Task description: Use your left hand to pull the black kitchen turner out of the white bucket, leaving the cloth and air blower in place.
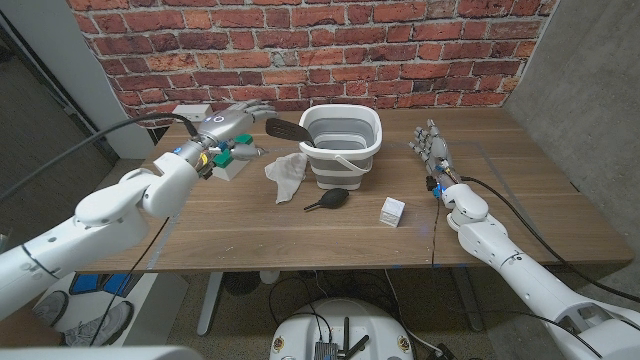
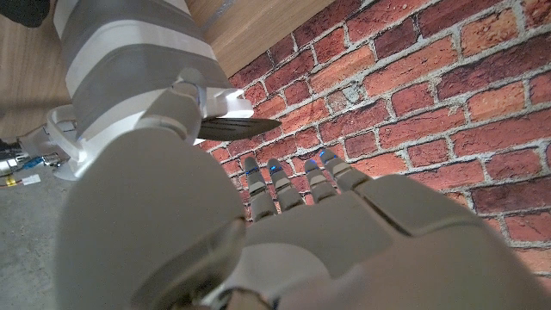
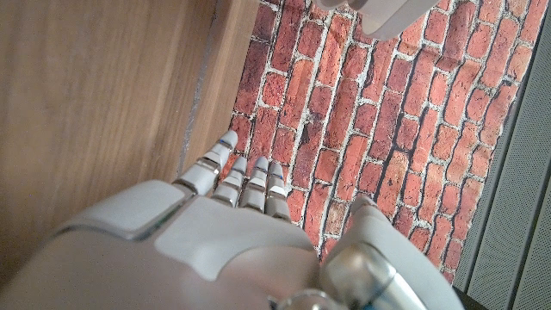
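The white bucket (image 1: 343, 148) stands at the table's middle back. The black kitchen turner (image 1: 284, 129) leans out over the bucket's left rim, its blade in the air and its handle inside. My left hand (image 1: 232, 122) hovers just left of the blade with its fingers stretched toward it, holding nothing. In the left wrist view the blade (image 2: 239, 128) juts from beside the bucket (image 2: 120, 69), beyond my fingertips (image 2: 291, 176). A crumpled white cloth (image 1: 286, 174) and a black air blower (image 1: 328, 199) lie on the table by the bucket. My right hand (image 1: 433, 148) stands open to the bucket's right.
A white box with green parts (image 1: 236, 158) sits under my left wrist. Another white box (image 1: 190, 112) is at the back left, and a small white cube (image 1: 392, 210) lies front right of the bucket. A brick wall (image 1: 300, 50) runs behind the table.
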Controlling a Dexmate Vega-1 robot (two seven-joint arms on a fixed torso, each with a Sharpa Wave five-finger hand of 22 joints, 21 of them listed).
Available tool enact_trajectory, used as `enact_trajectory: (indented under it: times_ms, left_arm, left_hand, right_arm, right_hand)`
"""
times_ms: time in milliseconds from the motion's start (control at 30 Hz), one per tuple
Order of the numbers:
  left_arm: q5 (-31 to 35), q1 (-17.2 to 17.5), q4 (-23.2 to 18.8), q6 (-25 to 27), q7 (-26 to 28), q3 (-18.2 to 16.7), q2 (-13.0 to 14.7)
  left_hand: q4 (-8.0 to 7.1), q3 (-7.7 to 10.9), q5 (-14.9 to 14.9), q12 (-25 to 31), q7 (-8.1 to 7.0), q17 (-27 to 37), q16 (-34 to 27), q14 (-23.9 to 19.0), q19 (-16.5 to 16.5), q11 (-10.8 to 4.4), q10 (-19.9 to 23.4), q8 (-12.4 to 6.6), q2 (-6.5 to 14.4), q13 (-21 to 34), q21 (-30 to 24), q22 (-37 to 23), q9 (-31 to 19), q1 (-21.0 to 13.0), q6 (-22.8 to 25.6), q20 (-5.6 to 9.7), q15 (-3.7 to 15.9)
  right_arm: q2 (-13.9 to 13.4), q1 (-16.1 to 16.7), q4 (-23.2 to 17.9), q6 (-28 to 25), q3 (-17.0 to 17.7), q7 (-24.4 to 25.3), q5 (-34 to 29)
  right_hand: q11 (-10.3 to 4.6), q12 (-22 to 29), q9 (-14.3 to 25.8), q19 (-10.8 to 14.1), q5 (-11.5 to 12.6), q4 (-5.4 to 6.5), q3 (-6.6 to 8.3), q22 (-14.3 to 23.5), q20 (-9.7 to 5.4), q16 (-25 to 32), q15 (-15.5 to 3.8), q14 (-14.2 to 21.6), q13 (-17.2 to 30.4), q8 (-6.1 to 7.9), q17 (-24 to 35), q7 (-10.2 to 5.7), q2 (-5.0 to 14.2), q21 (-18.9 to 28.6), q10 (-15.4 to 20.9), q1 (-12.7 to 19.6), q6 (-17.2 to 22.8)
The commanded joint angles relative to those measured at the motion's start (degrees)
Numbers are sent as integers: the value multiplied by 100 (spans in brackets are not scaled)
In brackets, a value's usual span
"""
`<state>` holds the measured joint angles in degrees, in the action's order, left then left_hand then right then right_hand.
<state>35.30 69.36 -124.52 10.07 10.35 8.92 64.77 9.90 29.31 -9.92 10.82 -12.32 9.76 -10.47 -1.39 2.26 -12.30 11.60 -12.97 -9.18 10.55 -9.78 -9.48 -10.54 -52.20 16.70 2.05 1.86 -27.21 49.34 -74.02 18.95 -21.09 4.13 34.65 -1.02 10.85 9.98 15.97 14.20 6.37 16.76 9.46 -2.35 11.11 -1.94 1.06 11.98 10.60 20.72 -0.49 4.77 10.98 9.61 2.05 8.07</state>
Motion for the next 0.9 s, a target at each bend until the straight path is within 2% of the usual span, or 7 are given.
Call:
enact_trajectory:
  times_ms: [33,167,200,300,567,700,900]
  left_arm:
    - [1071,-349,-67,196,-79,466,74]
    - [1357,-401,-65,232,-114,563,108]
    - [1374,-401,-63,229,-120,569,109]
    - [1548,-413,-41,250,-84,624,105]
    - [2138,-476,155,274,371,847,-25]
    - [2374,-555,331,240,725,993,-157]
    - [2618,-716,594,169,1185,1216,-347]
  left_hand:
    - [-3,-114,-27,58,4,5,-55,-159,24,-12,150,-25,-67,16,-70,-21,-25,-5,-16,37,589]
    - [0,-237,-47,76,18,-2,-76,-358,146,-18,370,-52,-64,3,-111,-20,-12,-11,27,58,779]
    - [0,-284,-54,71,24,-6,-56,-376,211,-19,443,-67,-59,-8,-125,-19,-3,-21,72,80,872]
    - [4,-376,-61,52,42,-16,-28,-442,351,-20,554,-98,-56,-27,-147,-17,12,-55,179,179,956]
    - [-3,-648,-76,23,37,-14,-19,-959,834,14,678,-121,-31,-46,-186,-16,27,-218,372,512,1031]
    - [-14,-692,-76,16,37,-12,-14,-1125,1004,16,720,-147,51,-47,-195,-18,22,-320,501,607,1050]
    - [-24,-711,-47,29,33,-4,-22,-1349,1198,23,858,-171,188,-46,-198,-22,18,-486,675,657,1068]
  right_arm:
    - [65,-32,148,60,14,-27,38]
    - [66,-32,153,58,22,-3,36]
    - [69,-31,158,67,27,9,33]
    - [87,-27,178,109,43,46,24]
    - [122,-18,238,165,53,57,33]
    - [145,-24,273,186,53,40,50]
    - [173,-41,330,223,58,-1,79]
  right_hand:
    - [-17,37,24,39,26,27,23,16,-1,40,-100,58,-7,33,-4,-4,193,7,37,27,61]
    - [-7,40,24,47,26,29,27,16,10,40,-98,59,-12,33,-14,-3,192,7,45,28,61]
    - [-12,40,24,49,26,30,27,16,11,40,-98,59,-14,32,-17,-3,192,7,46,28,61]
    - [-6,39,24,52,26,31,29,16,13,39,-95,59,-17,32,-23,-5,191,7,46,28,62]
    - [-7,43,24,69,26,35,34,16,17,42,-96,69,-25,32,-40,-8,190,10,57,27,63]
    - [-6,45,24,79,26,36,36,16,15,44,-98,74,-28,33,-46,-4,189,12,65,27,68]
    - [-4,48,24,105,26,40,40,16,18,51,-103,93,-34,34,-58,-4,190,18,74,26,74]
